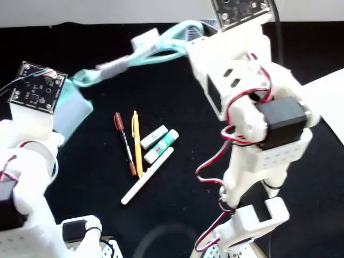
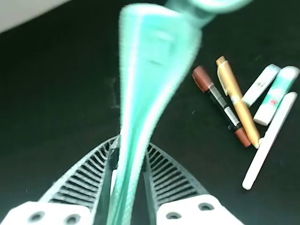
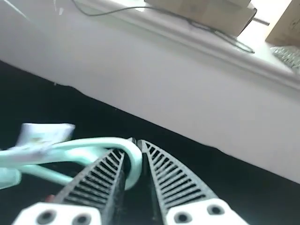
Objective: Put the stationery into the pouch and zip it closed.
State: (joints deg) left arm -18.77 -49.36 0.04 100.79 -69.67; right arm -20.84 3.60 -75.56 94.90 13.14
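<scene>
1. Pouch (image 1: 88, 75) hung stretched above the black counter (image 1: 177, 107), strung between both grippers.
2. On the counter nearby lay 5 pieces close together: brown pen (image 1: 124, 144), yellow pen (image 1: 137, 145), white pen (image 1: 148, 183), eraser (image 1: 153, 137), green-and-white stick (image 1: 161, 146).
3. Left gripper (image 2: 131, 143) was clamped on the pouch's body; right gripper (image 3: 133, 143) pinched its looped strap near the counter's far edge.

L gripper (image 2: 131, 143), R gripper (image 3: 132, 146), both clamping pouch (image 2: 145, 70)

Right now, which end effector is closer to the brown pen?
The left. The left end effector is shut on the pouch near the brown pen. The right end effector holds the pouch's loop farther off, near the table's far edge.
</scene>
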